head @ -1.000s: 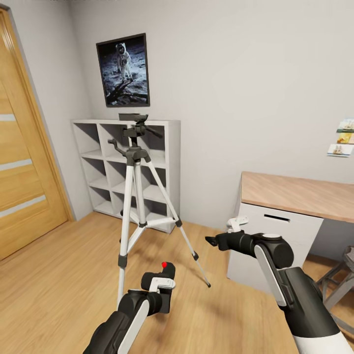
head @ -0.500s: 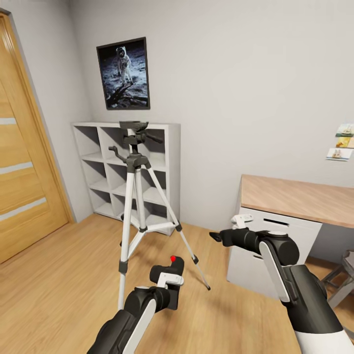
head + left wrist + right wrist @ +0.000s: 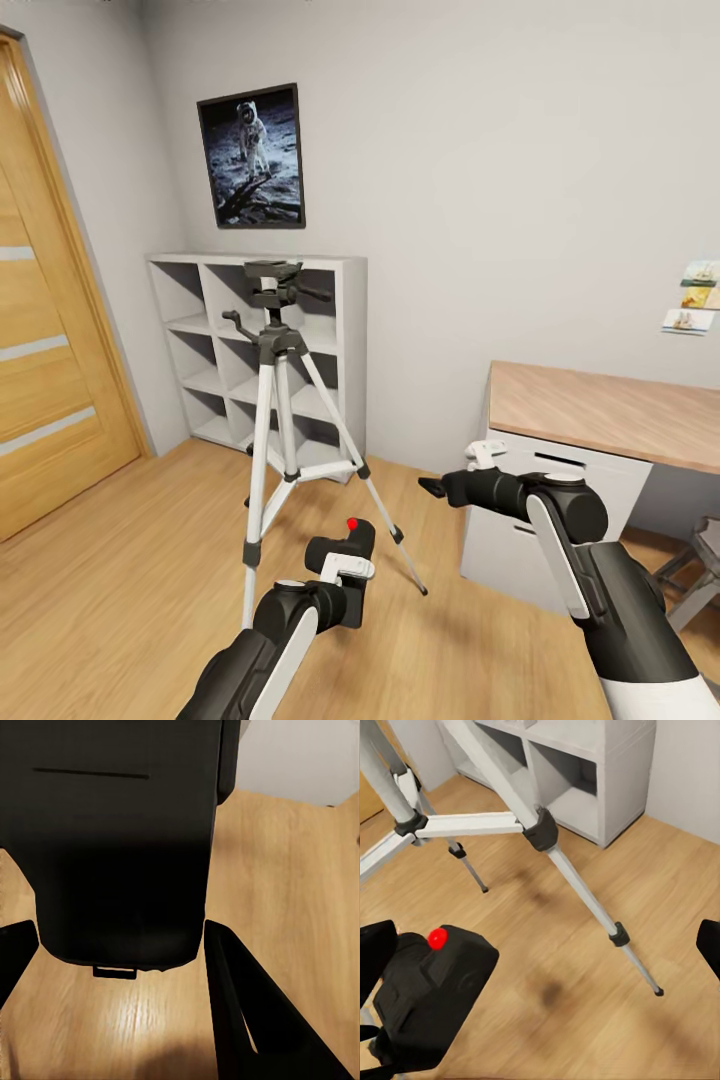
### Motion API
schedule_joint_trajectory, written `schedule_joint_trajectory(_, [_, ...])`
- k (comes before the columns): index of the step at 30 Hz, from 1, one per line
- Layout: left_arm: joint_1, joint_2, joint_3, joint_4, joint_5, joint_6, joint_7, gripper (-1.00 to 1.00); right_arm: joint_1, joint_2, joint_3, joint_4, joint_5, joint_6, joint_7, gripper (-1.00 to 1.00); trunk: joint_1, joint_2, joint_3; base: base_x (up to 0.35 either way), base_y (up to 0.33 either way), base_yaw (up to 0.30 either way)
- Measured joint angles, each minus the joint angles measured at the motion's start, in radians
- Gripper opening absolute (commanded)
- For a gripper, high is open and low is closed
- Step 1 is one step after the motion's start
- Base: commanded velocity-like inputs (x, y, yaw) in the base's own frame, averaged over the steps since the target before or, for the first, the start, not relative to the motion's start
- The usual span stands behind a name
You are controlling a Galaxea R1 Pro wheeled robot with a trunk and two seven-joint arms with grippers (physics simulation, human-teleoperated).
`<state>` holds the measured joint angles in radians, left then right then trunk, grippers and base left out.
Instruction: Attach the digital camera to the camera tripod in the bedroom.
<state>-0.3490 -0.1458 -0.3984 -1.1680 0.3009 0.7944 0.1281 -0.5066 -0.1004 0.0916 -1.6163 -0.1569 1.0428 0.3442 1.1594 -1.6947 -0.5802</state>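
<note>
since the mount sits high on the black head of the tall silver-white three-legged camera tripod (image 3: 275, 400), carried low and upright: small black boxy digital camera (image 3: 345, 560) with red round button on top, pinched between the fingers of the left gripper (image 3: 345, 585), over the light wood plank floor (image 3: 120, 560) just short of the nearest tripod leg. in the left wrist view, black body between both dark fingers (image 3: 247, 1020), so clamped on it. judged: approach phase, lift to head height yet to come. right gripper (image 3: 432, 488) held out near the front corner of the wood-topped white desk (image 3: 600, 400), empty; fingers spread in the right wrist view. tripod set before the white cube shelf (image 3: 340, 300).
</note>
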Motion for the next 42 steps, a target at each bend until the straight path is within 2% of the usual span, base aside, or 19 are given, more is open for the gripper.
schedule_joint_trajectory(2, [0.000,0.000,0.000,0.000,0.000,0.000,0.000,-1.00,0.001,0.000,0.001,0.000,0.001,0.000,0.037,1.00,-0.008,0.014,0.006,0.000,0.000,0.000])
schedule_joint_trajectory(7, [0.000,0.000,0.001,0.002,0.000,0.000,0.000,-1.00,0.002,0.000,-0.001,0.000,0.002,0.000,0.065,1.00,-0.027,0.049,0.022,0.000,0.000,0.000])
schedule_joint_trajectory(29, [0.000,0.000,0.001,0.011,0.000,0.000,0.000,-1.00,0.001,0.003,-0.006,0.000,0.003,0.000,0.078,1.00,-0.111,0.203,0.091,0.000,0.000,0.000])
schedule_joint_trajectory(42, [0.002,0.000,-0.017,0.012,0.001,-0.006,0.011,-1.00,-0.001,0.003,-0.006,0.000,0.003,0.000,0.079,1.00,-0.111,0.203,0.093,0.000,-0.030,0.083])
